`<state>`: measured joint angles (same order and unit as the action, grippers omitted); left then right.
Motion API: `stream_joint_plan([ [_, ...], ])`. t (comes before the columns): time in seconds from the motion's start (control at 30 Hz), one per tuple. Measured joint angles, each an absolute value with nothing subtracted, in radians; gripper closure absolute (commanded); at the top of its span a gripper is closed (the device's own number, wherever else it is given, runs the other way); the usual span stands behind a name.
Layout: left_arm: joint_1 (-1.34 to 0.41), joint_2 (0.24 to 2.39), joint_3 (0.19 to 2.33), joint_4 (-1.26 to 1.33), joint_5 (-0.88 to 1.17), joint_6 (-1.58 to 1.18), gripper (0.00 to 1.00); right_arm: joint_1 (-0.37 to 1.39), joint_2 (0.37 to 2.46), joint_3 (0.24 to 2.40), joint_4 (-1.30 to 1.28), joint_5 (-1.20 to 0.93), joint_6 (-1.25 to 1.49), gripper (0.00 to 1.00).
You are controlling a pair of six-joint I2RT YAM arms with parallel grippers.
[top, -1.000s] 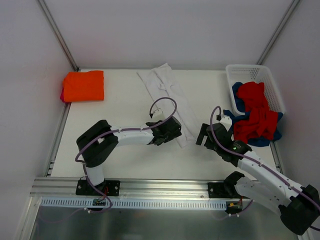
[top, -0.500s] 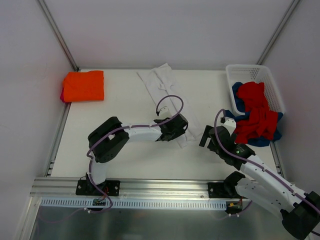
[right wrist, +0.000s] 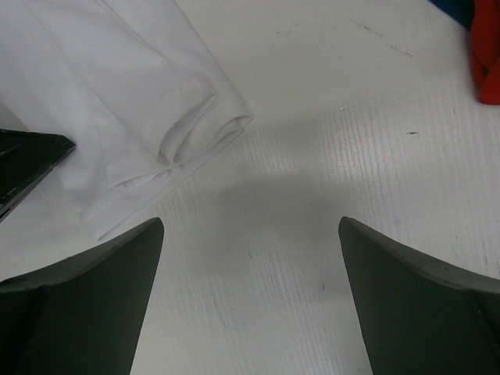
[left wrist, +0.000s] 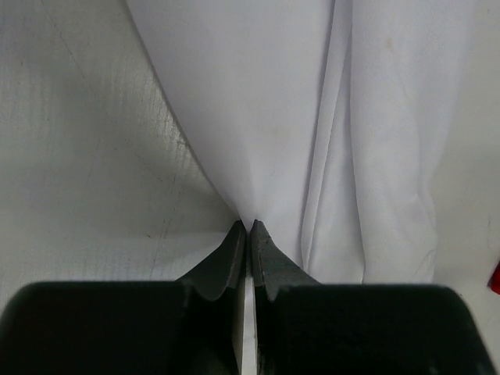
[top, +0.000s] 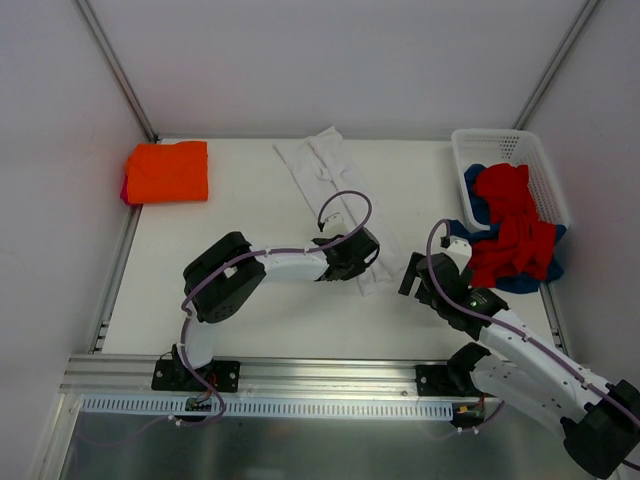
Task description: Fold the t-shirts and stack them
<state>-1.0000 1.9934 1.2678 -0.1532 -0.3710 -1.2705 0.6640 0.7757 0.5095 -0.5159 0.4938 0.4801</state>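
A white t-shirt (top: 330,175), folded into a long narrow strip, lies slanted across the middle of the table. My left gripper (top: 367,251) sits at the strip's near end. In the left wrist view its jaws (left wrist: 250,228) are shut, pinching the edge of the white t-shirt (left wrist: 312,117). My right gripper (top: 411,274) stands open over bare table just right of that end. Nothing lies between its fingertips (right wrist: 250,224), and the t-shirt's rolled end (right wrist: 141,109) is ahead to their left. A folded orange t-shirt (top: 168,170) rests at the far left corner.
A white perforated basket (top: 523,150) stands at the far right, with red t-shirts (top: 510,225) and blue cloth (top: 530,280) spilling over its near rim onto the table. A red edge (top: 125,190) shows beneath the orange pile. Metal frame rails run along the table's edges.
My left gripper slid right to the white strip's near end and shut on its edge. My right gripper stayed open and shifted slightly.
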Motion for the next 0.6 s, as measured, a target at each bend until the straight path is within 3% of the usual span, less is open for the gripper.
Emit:
stream_joint_plan([
  [0.17, -0.999, 1.935, 1.188, -0.142, -0.366, -1.246, 1.0, 0.664, 0.788, 0.509, -0.513, 0.493, 0.48, 0.0],
  [0.6, -0.953, 1.545, 0.764, -0.247, -0.439, -1.274, 1.0, 0.686, 0.914, 0.51, -0.397, 0.397, 0.48, 0.01],
])
